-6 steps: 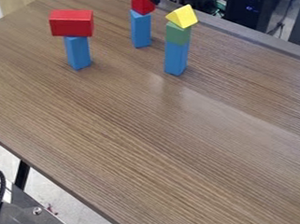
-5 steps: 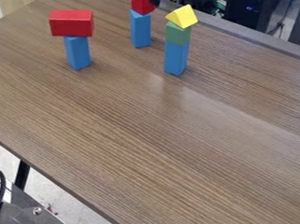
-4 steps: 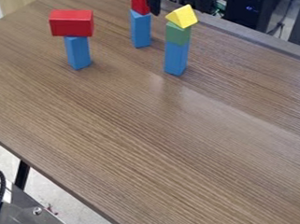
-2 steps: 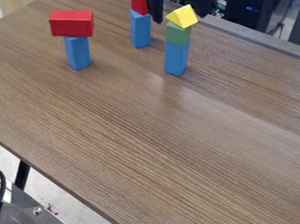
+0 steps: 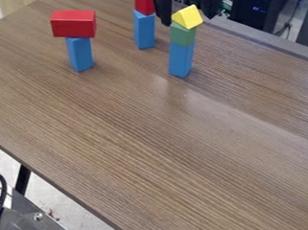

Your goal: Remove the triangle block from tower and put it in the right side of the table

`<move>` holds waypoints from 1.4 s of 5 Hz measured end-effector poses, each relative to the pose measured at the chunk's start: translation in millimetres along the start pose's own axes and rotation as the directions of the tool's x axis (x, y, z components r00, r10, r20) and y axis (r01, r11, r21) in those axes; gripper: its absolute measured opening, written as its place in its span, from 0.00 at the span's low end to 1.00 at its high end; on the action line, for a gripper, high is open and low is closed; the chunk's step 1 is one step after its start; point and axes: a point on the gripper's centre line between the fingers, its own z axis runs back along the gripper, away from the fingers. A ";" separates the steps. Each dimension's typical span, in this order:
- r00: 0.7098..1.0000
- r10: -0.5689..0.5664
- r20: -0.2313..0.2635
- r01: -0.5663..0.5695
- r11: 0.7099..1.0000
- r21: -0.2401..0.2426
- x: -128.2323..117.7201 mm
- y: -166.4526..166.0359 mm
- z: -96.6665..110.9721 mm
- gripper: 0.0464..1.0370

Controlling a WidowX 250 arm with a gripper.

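One broad surface (image 5: 145,136) carries the tower (image 5: 181,58). From here, the jaws stand open, either side of the triangle (image 5: 188,16) atop it. Grasping seems the step in hand; next, they need to line up, close squarely and lift.

Open tabletop (image 5: 164,150) runs from the near edge up to the yellow-topped tower (image 5: 182,58) — a broad passage. Toward the far edge, that tower and the narrow red-topped tower (image 5: 144,31) crowd the hand (image 5: 187,21); the wide red-topped tower (image 5: 73,24) stands apart — bare room between.
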 end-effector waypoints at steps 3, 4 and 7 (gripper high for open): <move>0.999 0.039 -0.014 -0.039 0.999 -0.031 3.6 -11.4 -14.6 0.96; 0.998 0.063 -0.005 -0.063 0.997 -0.039 8.1 -15.7 -21.4 0.96; 0.994 0.107 0.000 -0.107 0.993 -0.044 23.5 -23.7 -36.9 0.96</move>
